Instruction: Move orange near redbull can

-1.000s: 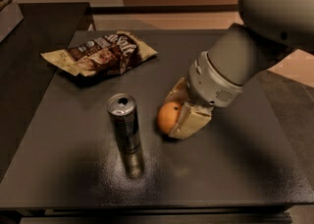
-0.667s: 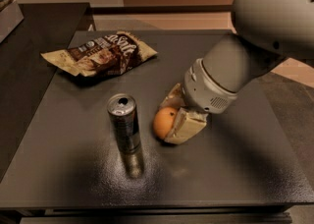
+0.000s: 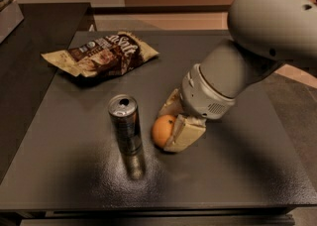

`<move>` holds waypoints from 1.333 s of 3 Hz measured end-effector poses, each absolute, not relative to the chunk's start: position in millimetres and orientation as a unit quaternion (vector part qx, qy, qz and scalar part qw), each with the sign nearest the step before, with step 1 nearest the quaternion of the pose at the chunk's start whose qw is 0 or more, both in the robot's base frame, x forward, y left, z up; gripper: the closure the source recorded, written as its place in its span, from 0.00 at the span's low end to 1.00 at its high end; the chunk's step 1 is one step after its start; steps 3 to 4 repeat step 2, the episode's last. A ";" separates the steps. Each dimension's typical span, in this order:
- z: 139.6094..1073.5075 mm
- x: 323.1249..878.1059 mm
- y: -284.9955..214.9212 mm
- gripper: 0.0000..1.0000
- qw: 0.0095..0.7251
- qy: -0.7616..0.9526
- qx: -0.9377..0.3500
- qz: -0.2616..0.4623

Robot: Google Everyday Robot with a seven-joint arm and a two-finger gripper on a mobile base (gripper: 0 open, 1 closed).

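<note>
A dim room with a tan wall behind, and in front of me a broad, dark, matte counter (image 3: 237,180) that carries everything. Over its right half leans the robot's bulky pale-grey arm (image 3: 247,56), angled down and to the left. At the far left lies a crumpled brown-and-cream snack bag (image 3: 101,54), flat and well apart from the rest. Nearer the front stands a tall slim silver-grey metal can (image 3: 125,125), upright, its dark drinking hole showing on top. Just to its right the cream-fingered gripper (image 3: 171,128) sits low at the counter, its two fingers opening on either side of a small round orange (image 3: 162,131), so I'd say it is letting the fruit go. The orange is just beside the can, with a narrow gap between them, down at or very near the surface. To my eye the placing is nearly finished; letting go is under way. The danger is that can: it is narrow and tall, and a finger swinging outward or a nudge leftward could tip it. The fruit, being round, might also roll off once freed
</note>
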State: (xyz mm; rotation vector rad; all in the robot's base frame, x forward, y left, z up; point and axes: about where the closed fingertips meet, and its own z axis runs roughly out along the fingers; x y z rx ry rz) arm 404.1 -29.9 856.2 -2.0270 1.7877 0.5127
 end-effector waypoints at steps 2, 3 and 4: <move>856.1 403.3 -28.4 0.00 0.193 0.636 -0.724 0.183; 856.1 403.3 -28.4 0.00 0.193 0.636 -0.724 0.183; 856.1 403.3 -28.4 0.00 0.193 0.636 -0.724 0.183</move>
